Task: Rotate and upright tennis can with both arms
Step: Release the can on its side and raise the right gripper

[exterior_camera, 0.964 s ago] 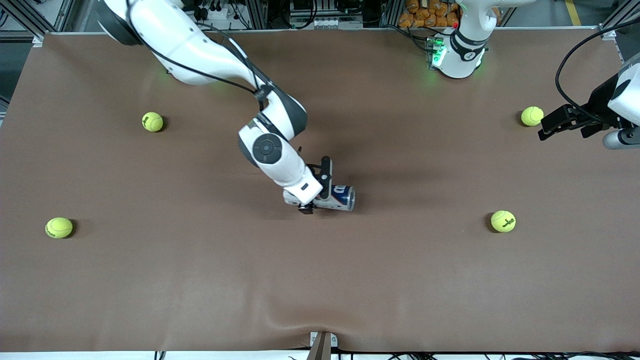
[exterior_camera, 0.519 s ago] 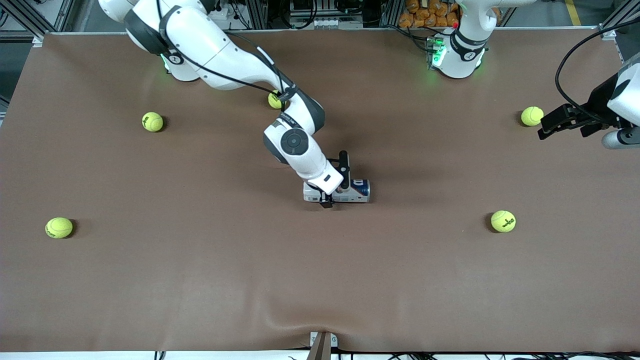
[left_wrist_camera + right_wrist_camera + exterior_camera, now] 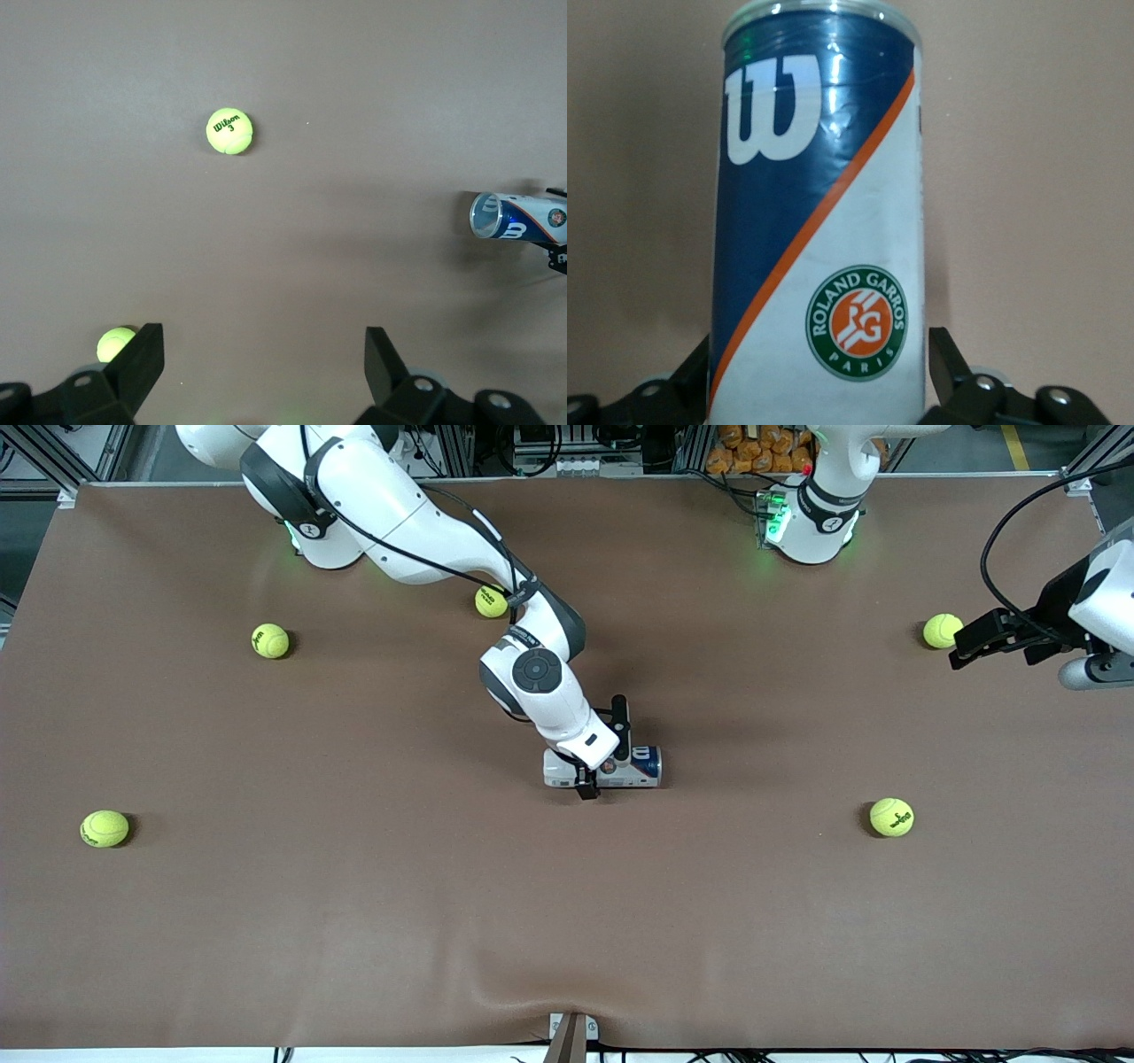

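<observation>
The tennis can [image 3: 631,767] is lying on its side near the middle of the brown table [image 3: 354,921], showing a dark blue band with a white "W", an orange stripe and a white part with a round Roland Garros badge. Its long axis is running along the table's length, its open mouth pointing toward the left arm's end. The right gripper [image 3: 606,748] is straddling it, fingers opening from its sides, letting go of it. The left gripper [image 3: 967,646] is hanging spread wide above a tennis ball [image 3: 942,631], waiting.
</observation>
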You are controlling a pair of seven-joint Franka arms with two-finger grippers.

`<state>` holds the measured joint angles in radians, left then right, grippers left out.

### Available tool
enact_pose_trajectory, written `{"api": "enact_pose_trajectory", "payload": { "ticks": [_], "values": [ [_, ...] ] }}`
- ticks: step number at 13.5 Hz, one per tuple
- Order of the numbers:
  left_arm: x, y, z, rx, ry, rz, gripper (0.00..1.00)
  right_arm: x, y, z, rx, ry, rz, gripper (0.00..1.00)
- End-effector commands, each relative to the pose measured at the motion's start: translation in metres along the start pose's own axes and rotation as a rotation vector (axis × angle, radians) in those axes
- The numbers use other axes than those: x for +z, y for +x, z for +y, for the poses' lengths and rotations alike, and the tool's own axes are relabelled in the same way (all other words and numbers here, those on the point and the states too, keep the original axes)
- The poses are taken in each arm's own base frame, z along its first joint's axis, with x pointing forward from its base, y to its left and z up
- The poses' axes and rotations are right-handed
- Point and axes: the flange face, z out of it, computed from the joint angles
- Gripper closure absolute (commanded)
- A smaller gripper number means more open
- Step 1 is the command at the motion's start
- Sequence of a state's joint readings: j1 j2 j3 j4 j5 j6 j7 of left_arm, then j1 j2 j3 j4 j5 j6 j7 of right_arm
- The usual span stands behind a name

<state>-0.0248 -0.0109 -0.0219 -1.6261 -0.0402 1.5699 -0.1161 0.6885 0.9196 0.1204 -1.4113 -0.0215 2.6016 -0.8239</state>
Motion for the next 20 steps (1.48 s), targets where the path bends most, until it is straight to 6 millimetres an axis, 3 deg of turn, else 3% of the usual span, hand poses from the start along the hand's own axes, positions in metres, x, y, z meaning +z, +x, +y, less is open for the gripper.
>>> {"api": "enact_pose_trajectory", "payload": {
  "ticks": [1, 4, 6, 8, 10, 14, 17, 20],
  "values": [
    [0.006, 0.008, 0.001, 0.008, 0.005, -0.022, 0.0, 0.006, 0.003, 0.002, 0.005, -0.017, 0.004, 0.0],
    [0.011, 0.011, -0.002, 0.004, 0.007, -0.031, 0.0, -0.043, 0.015, 0.007, 0.04, 0.003, -0.012, 0.0],
    [0.041, 0.027, -0.004, -0.001, 0.005, -0.087, 0.0, -0.083, 0.019, 0.016, 0.101, 0.018, -0.04, 0.0],
    [0.041, 0.029, -0.006, -0.005, 0.001, -0.083, 0.0, -0.121, 0.003, 0.038, 0.207, 0.019, -0.067, 0.0],
    [0.043, 0.032, -0.005, -0.007, -0.011, -0.089, 0.0, -0.157, -0.021, 0.063, 0.341, 0.014, -0.091, 0.0],
    [0.077, 0.047, 0.004, -0.054, -0.277, -0.181, 0.0, -0.22, -0.072, 0.092, 0.657, -0.026, -0.12, 0.0],
    [0.112, 0.063, 0.024, 0.003, -0.395, -0.215, 0.0, -0.255, -0.14, 0.111, 0.854, -0.063, -0.139, 0.0],
    [0.138, 0.074, 0.028, 0.015, -0.532, -0.249, 0.0, -0.282, -0.205, 0.125, 0.971, -0.05, -0.199, 0.0]
  ]
}}
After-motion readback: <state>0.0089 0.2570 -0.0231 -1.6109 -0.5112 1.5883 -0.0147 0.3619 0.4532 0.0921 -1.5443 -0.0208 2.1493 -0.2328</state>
